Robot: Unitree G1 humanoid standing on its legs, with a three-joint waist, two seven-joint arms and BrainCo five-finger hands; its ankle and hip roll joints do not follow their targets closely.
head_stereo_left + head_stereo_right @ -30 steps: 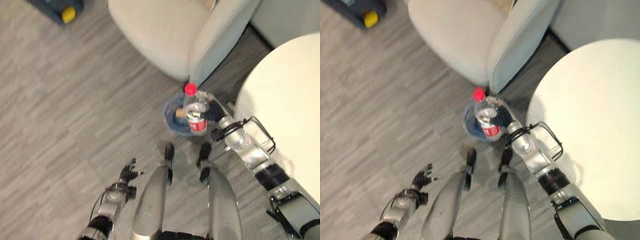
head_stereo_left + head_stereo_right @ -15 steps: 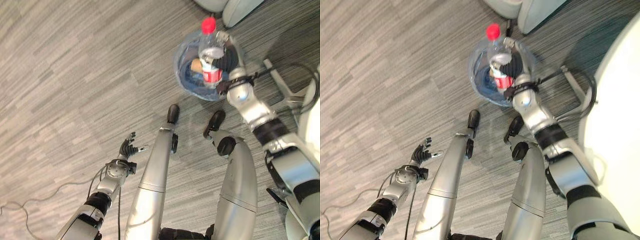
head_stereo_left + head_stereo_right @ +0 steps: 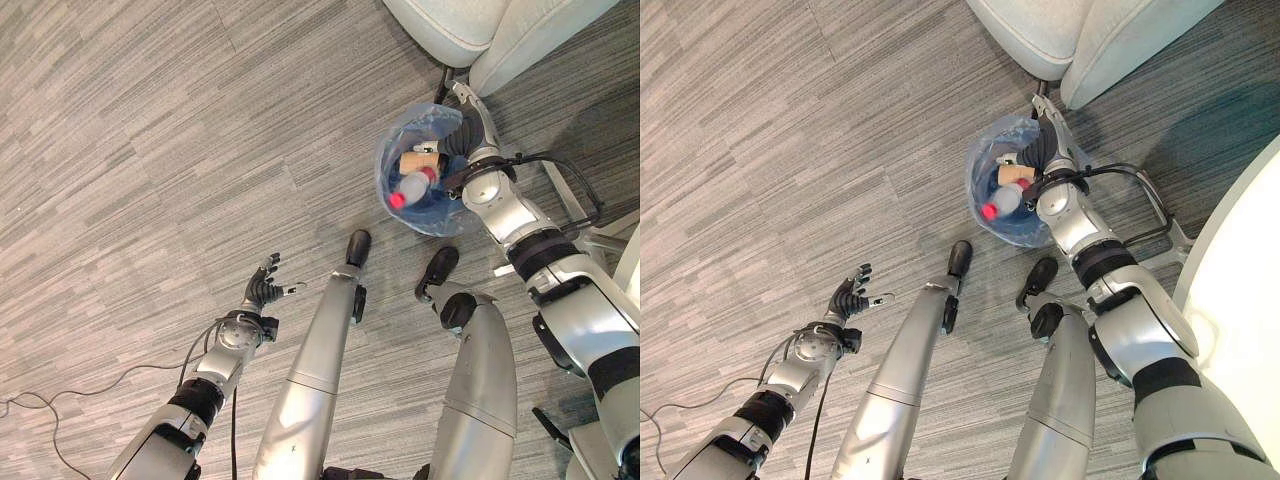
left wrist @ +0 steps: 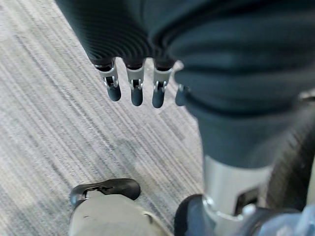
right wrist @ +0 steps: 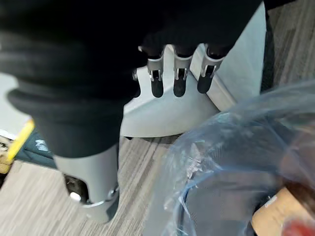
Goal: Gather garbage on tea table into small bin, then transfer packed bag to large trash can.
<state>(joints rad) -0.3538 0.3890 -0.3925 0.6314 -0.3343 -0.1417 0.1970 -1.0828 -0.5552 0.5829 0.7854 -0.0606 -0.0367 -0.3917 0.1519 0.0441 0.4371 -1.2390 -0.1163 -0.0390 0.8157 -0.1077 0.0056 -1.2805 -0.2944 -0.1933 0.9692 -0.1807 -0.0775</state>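
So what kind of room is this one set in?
Probably a lounge or office sitting area: grey striped carpet floor, a pale upholstered armchair, and a small bin lined with a clear bag.

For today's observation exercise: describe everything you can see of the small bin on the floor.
The small bin is round and dark blue, lined with a clear, crinkled plastic bag whose edge puffs above the rim. It stands upright on grey carpet beside a pale armchair. Inside lie a red-capped plastic bottle and a brown cardboard piece. The right hand hovers open over its far edge.
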